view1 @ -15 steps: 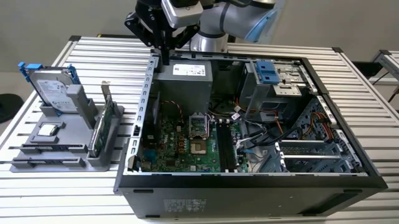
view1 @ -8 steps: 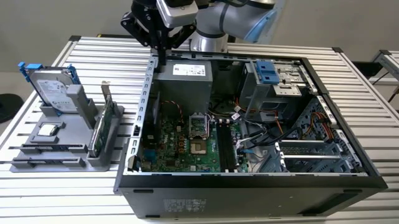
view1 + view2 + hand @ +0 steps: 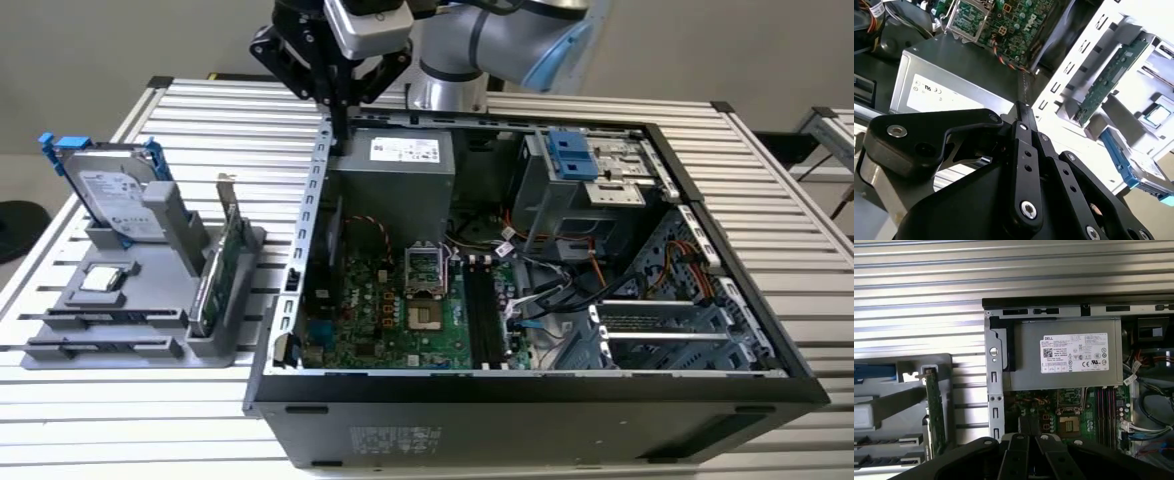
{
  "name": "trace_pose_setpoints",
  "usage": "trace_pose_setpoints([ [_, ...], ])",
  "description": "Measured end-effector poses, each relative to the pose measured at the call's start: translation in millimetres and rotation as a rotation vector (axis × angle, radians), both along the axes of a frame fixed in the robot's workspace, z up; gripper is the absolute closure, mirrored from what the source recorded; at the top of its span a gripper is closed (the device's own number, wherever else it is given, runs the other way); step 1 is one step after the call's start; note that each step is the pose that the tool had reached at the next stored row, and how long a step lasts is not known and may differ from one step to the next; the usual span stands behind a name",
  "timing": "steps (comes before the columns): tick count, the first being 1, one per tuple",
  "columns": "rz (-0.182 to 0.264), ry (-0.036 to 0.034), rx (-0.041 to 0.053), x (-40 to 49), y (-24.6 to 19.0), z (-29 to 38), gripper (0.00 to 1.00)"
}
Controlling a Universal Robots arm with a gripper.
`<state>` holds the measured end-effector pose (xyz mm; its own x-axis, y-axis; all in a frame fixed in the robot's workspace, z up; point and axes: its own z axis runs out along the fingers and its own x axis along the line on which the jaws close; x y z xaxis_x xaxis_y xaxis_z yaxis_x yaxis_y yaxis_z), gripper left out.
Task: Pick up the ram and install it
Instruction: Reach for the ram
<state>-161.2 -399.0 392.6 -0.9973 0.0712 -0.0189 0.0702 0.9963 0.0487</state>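
Note:
My gripper [image 3: 340, 132] hangs over the back left corner of the open computer case [image 3: 315, 200], just above the power supply [image 3: 394, 170]. Its black fingers are shut together with nothing between them, as both wrist views show [image 3: 1022, 108] [image 3: 1030, 436]. The ram is hidden from me. The motherboard [image 3: 387, 310] lies on the case floor, with long dark memory slots [image 3: 481, 315] beside the processor socket. I cannot tell whether a stick sits in them.
A grey holder [image 3: 200, 345] stands on the exterior view's left. It carries a silver hard drive with blue rails [image 3: 114, 195], a green expansion card with a metal bracket [image 3: 220, 265] and a chip [image 3: 107, 280]. Cables and a blue-tabbed drive cage [image 3: 581, 160] fill the case's far side.

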Motion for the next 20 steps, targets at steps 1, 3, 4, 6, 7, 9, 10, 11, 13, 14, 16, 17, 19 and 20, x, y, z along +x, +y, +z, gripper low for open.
trace_pose_setpoints([
  [1, 0.000, 0.0000, 0.0000, -0.8, 0.0, 0.0, 1.00],
  [3, 0.000, 0.0000, 0.0000, -2.6, 0.0, 0.0, 1.00],
  [4, 0.000, 0.0000, 0.0000, -3.3, 0.0, 0.0, 1.00],
  [6, 0.000, 0.0000, 0.0000, -5.0, 0.0, 0.0, 1.00],
  [7, 0.000, -0.0001, 0.0000, -5.9, 0.0, 0.0, 1.00],
  [9, 0.000, -0.0001, 0.0000, -7.8, 0.0, 0.0, 1.00],
  [10, 0.000, -0.0001, 0.0000, -8.8, 0.0, 0.0, 1.00],
  [11, 0.000, 0.0000, 0.0000, -9.7, 0.0, 0.0, 1.00],
  [13, 0.000, -0.0001, 0.0000, -11.7, 0.0, 0.0, 1.00],
  [14, 0.000, -0.0001, 0.0000, -12.6, 0.0, 0.0, 1.00],
  [16, 0.000, -0.0001, 0.0000, -14.6, 0.0, 0.0, 1.00],
  [17, 0.000, -0.0001, 0.0000, -15.5, 0.0, 0.0, 1.00],
  [19, 0.000, -0.0001, 0.0000, -17.5, 0.0, 0.0, 1.00],
  [20, 0.000, -0.0001, 0.0000, -18.5, 0.0, 0.0, 1.00],
])
